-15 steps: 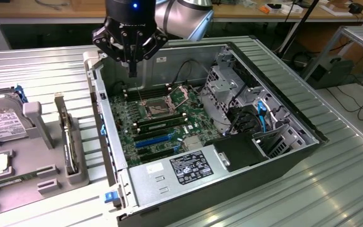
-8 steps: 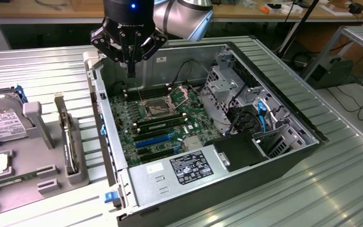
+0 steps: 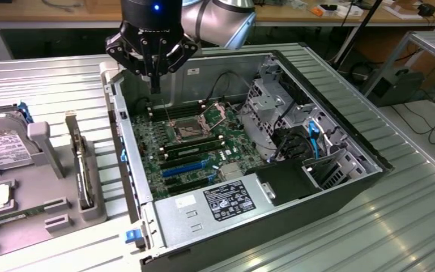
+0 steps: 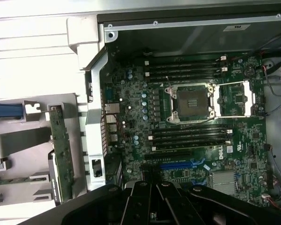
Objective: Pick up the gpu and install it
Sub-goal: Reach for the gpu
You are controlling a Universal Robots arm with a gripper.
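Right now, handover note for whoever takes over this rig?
Pincer: shut, empty, hanging over the open PC case near its rear edge.
Gpu: standing on edge in the grey holder outside the case, at the exterior view's left, untouched.
Expansion slots: bare.
Done: nothing visible.
Left: pick up the gpu and install it.

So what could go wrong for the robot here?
The black fingers are shut above the open computer case; dropping lower might jab the green motherboard. The slim green gpu card stands on edge in its grey holder, so a shut-fingered approach could tip it.
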